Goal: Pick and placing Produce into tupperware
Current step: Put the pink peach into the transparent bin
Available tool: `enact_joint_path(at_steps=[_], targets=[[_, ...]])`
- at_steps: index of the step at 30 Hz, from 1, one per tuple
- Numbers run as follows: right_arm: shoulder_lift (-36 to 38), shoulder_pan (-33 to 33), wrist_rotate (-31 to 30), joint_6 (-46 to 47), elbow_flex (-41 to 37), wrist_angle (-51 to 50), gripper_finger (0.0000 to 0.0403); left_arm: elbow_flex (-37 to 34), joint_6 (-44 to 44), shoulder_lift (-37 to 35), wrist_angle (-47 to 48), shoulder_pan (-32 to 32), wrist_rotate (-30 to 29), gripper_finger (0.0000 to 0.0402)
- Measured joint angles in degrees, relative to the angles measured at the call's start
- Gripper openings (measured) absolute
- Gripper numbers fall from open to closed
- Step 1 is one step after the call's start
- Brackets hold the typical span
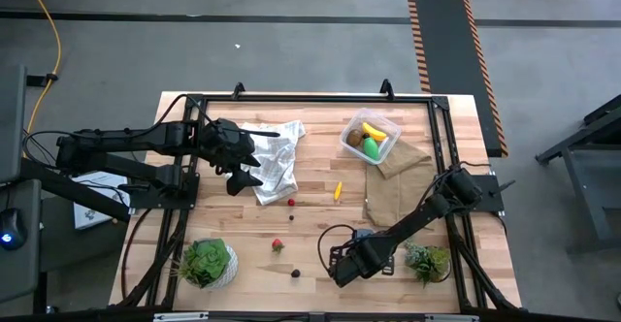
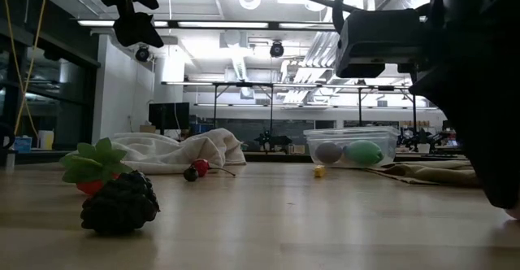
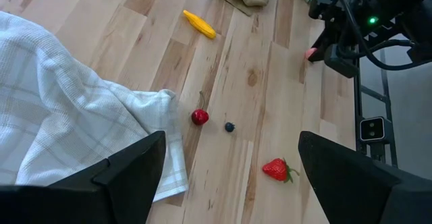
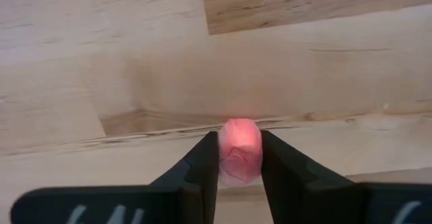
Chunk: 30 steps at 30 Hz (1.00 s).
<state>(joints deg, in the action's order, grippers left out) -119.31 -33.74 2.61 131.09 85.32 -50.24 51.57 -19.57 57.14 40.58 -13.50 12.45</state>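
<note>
The right gripper [image 4: 239, 158] is down at the table's near edge, beside a small potted plant [image 1: 428, 262], with its two fingers [image 4: 202, 163] pressed against both sides of a small pink-red piece [image 4: 240, 150] that sits on the wood; the grip looks made, the piece not yet lifted. The piece appears light, rounded and smooth, so it could squirt out if pinched off-centre; the hold across its widest part, as now, is judged the sound one (its exact kind cannot be told). The left gripper [image 1: 236, 159] hovers over the white checked cloth [image 1: 276, 157] at the far left, jaws spread wide and empty. The tupperware [image 1: 370, 137] stands at the far right corner at the edge of a brown cloth [image 1: 393, 194] and already contains the banana [image 1: 373, 130], a green oval [image 1: 373, 150] and a brown ball [image 1: 356, 138]. Outstanding on the bare wood: an orange-yellow piece [image 1: 338, 191], a cherry [image 1: 291, 203], a strawberry [image 1: 277, 245] and two dark berries [image 1: 295, 273]. All are small and light, likely hard plastic; each wants a centred pinch. A second potted plant [image 1: 207, 263] stands near left.
</note>
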Motion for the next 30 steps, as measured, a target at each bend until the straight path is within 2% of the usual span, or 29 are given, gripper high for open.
enact_joint_path(at_steps=[6,11,18,30], targets=[[0.0,0.0,-1.1,-1.3,1.5,-0.3,0.0077,0.0,0.0,0.0,0.0,0.0,0.0,0.0328],[1.0,1.0,-5.4,-4.3,5.1,-2.0,0.0076,0.0,0.0,0.0,0.0,0.0,0.0,0.0328],[7.0,4.4,-13.8,-12.6,8.7,-9.2,0.0076,0.0,0.2,0.0,-0.1,0.0,0.0,0.0328],[18.0,12.0,-18.7,-25.3,9.2,-22.8,0.0076,0.0,0.3,0.0,-0.4,0.0,0.0,0.0328]])
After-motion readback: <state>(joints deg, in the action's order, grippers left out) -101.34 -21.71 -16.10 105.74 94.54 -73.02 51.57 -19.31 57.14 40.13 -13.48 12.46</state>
